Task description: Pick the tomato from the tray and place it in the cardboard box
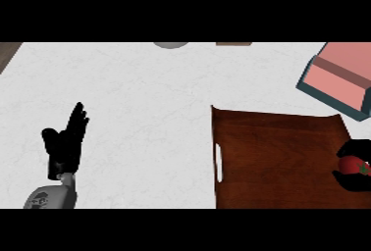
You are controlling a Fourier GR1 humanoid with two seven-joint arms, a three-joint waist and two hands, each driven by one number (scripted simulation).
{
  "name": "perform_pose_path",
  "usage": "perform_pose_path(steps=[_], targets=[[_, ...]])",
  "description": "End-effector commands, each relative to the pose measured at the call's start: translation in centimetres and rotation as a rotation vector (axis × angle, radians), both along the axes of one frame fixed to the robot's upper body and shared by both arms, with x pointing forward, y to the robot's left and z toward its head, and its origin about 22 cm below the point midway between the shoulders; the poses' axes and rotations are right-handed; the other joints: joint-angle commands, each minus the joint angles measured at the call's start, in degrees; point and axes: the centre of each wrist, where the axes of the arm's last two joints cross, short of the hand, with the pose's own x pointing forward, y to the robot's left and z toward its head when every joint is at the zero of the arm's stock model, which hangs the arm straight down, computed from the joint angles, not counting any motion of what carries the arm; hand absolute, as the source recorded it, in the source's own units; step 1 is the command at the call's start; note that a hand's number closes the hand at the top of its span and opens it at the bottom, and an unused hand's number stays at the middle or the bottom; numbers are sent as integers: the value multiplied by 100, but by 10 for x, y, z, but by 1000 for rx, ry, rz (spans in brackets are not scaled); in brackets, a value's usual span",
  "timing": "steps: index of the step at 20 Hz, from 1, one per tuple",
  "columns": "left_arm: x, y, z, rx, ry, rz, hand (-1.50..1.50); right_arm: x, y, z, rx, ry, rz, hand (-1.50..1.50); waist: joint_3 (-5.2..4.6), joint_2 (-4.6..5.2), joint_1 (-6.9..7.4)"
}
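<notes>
Left hand (65, 142) rests open; right hand (353, 182) curls round the tomato (354, 165) at the tray's (275, 157) right edge.

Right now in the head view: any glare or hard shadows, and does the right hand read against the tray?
Head view: even light on the white counter, no glare or cast shadows visible; black right hand barely separates from the dark tray, though the red tomato it holds stands out; cardboard box cropped at the right edge; left hand reads clearly.
</notes>
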Motion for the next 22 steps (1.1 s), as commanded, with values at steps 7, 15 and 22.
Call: perform_pose_path(steps=[7, 15, 22], targets=[[3, -25, 2, 2, 1, 3, 0, 14, 40, -5, -24, -66, 121, 150, 13, 3, 16], [0, 2, -6, 9, -6, 1, 0, 54, 169, 38, -50, -105, 313, 150, 10, 5, 30], [-1, 3, 0, 0, 4, 1, 0, 34, 174, 103, -69, -301, 329, 150, 10, -4, -1]])
